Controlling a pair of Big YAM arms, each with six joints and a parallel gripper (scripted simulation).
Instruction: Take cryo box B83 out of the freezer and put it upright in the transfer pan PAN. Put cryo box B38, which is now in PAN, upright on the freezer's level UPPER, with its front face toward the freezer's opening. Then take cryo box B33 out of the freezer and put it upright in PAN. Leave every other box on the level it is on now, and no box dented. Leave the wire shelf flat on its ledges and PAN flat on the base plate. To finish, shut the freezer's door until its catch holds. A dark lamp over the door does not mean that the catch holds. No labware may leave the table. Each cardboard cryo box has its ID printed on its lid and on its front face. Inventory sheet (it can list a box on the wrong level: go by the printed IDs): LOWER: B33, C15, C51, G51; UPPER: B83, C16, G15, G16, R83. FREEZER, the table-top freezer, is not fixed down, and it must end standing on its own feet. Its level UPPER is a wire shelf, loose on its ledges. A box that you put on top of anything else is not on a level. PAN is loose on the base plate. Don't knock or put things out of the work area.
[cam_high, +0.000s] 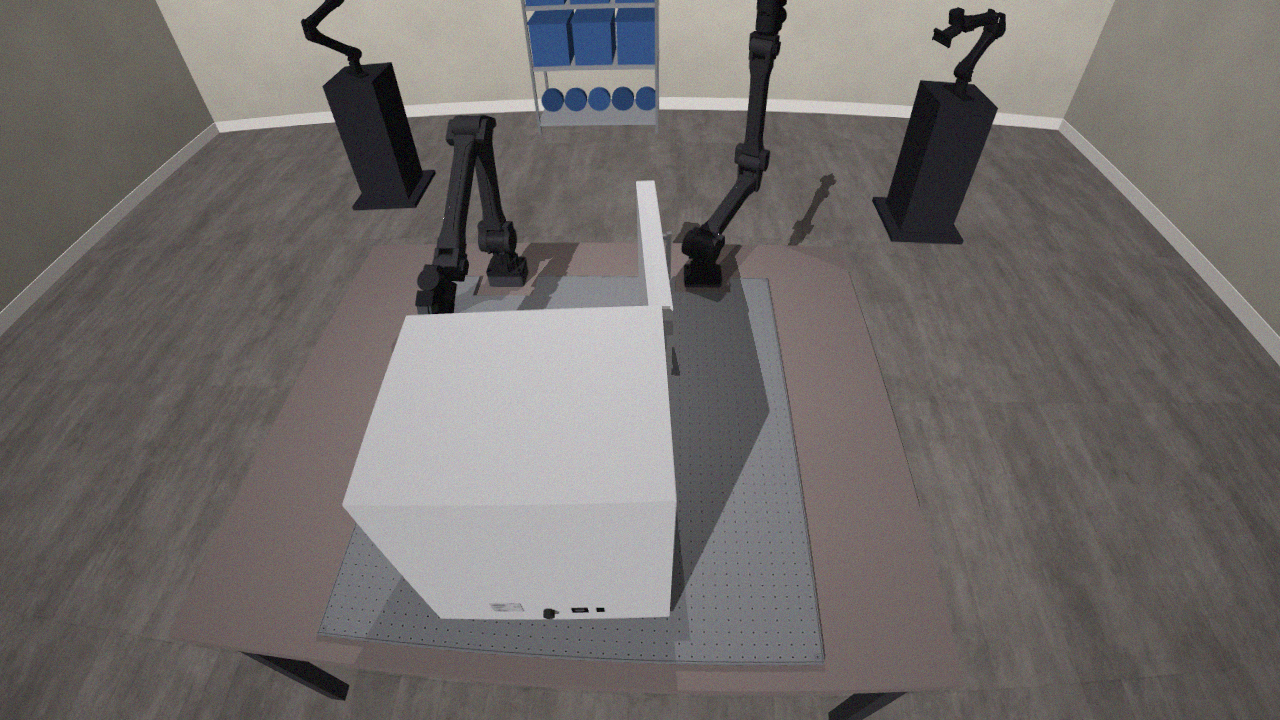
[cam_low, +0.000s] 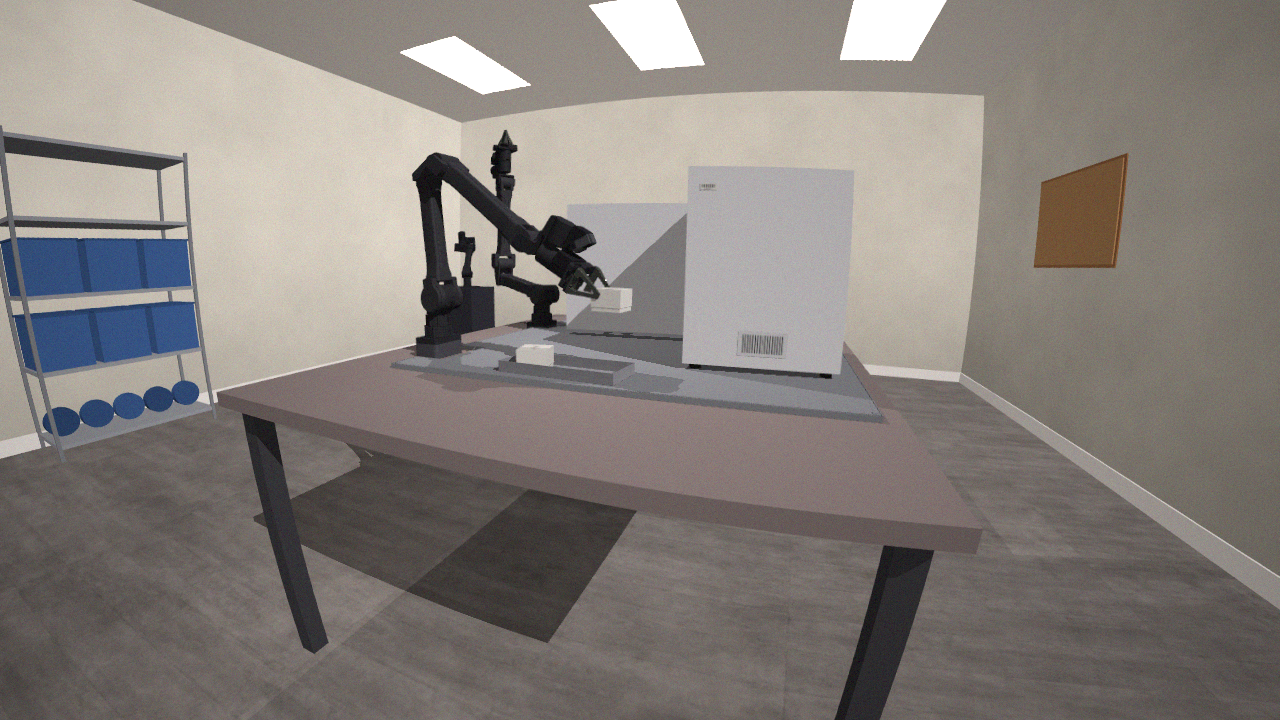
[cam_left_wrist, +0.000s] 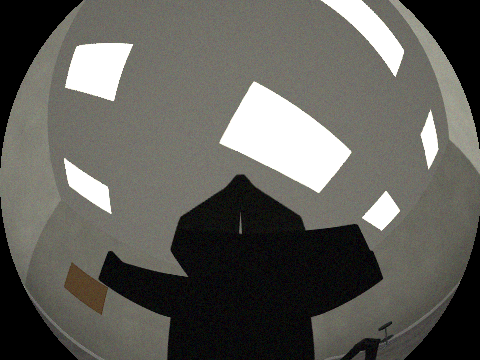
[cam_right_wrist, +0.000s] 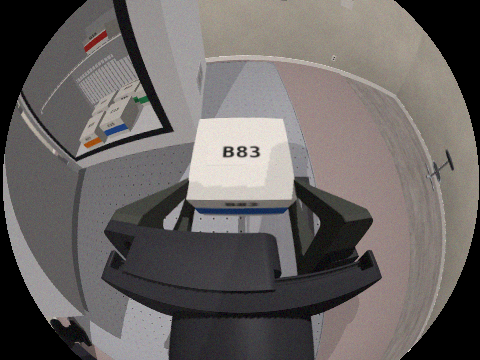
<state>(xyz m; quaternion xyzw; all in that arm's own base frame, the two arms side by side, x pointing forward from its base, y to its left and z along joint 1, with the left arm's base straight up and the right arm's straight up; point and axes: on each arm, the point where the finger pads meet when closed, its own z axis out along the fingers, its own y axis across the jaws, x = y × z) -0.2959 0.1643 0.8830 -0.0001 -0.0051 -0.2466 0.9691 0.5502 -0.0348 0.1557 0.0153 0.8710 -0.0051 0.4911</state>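
My right gripper (cam_right_wrist: 241, 182) (cam_low: 597, 286) is shut on cryo box B83 (cam_right_wrist: 240, 170) (cam_low: 614, 299), holding it in the air with its lid up, in front of the freezer (cam_high: 528, 402) (cam_low: 765, 259). The freezer's door (cam_high: 651, 241) (cam_low: 626, 237) stands wide open. The pan PAN (cam_low: 572, 373) lies on the base plate; a white box (cam_low: 535, 348) stands at its far left end, its ID unreadable. In the right wrist view a red-banded box (cam_right_wrist: 96, 42) is on the upper level; orange-banded (cam_right_wrist: 92, 134) and blue-banded (cam_right_wrist: 118, 120) boxes stand below. My left gripper (cam_left_wrist: 240, 181) is shut and empty, pointing up.
The base plate (cam_high: 742, 573) (cam_low: 787, 394) extends around the freezer on the table (cam_high: 859, 501) (cam_low: 537, 438). The left arm (cam_high: 756, 107) stands upright beyond the open door in the exterior view. Several more boxes crowd the lower level, partly hidden.
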